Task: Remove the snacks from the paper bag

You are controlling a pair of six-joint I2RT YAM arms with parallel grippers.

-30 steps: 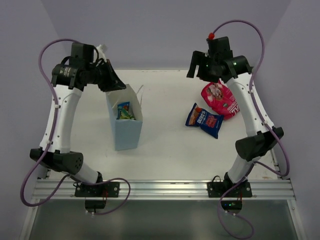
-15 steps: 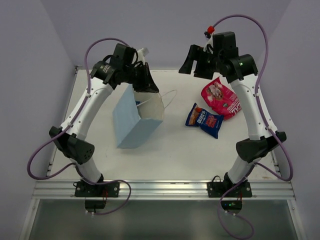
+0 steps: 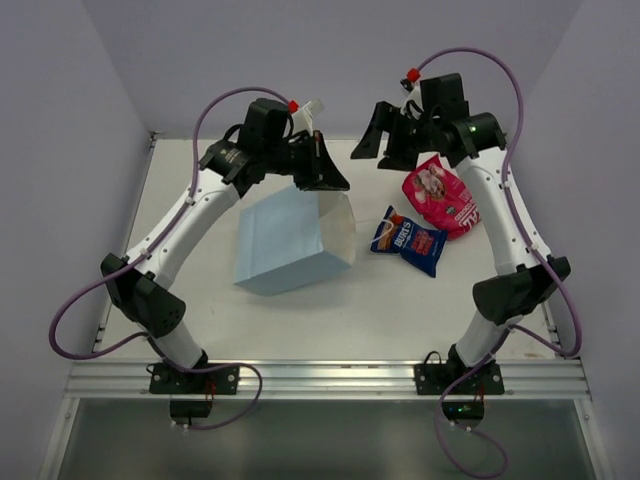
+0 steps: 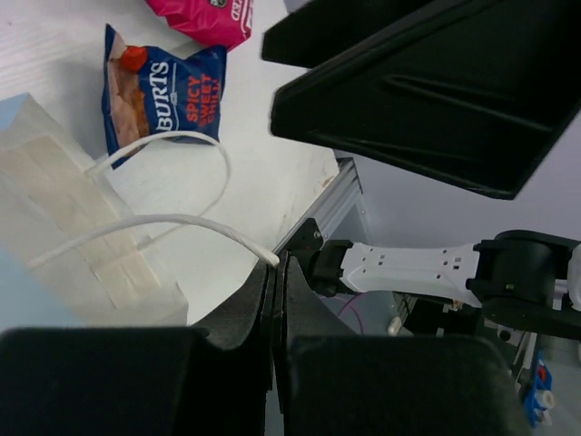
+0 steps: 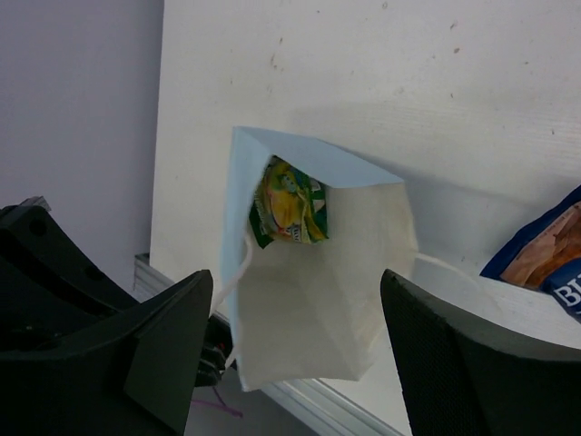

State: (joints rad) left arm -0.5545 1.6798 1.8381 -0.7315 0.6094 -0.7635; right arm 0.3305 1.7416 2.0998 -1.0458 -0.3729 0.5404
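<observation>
The pale-blue paper bag [image 3: 285, 245] is tipped over, its white mouth facing right. My left gripper [image 3: 325, 170] is above the mouth, shut on the bag's white string handle [image 4: 182, 222]. My right gripper [image 3: 385, 140] is open and empty, above and just right of the bag's mouth. In the right wrist view a yellow-green packet [image 5: 289, 204] lies inside the bag [image 5: 318, 309]. A red-pink pouch [image 3: 440, 195] and a dark blue packet [image 3: 408, 240] lie on the table to the right. The slim blue-white bar is out of view.
The white table [image 3: 380, 310] ends in a metal rail [image 3: 320, 378] at the front. Lilac walls close in the back and both sides. The right gripper's black fingers [image 4: 436, 100] fill the upper right of the left wrist view.
The left arm has swung right with the handle, tipping the upright bag onto its side with the mouth to the right. The right gripper has moved a little left toward the mouth.
</observation>
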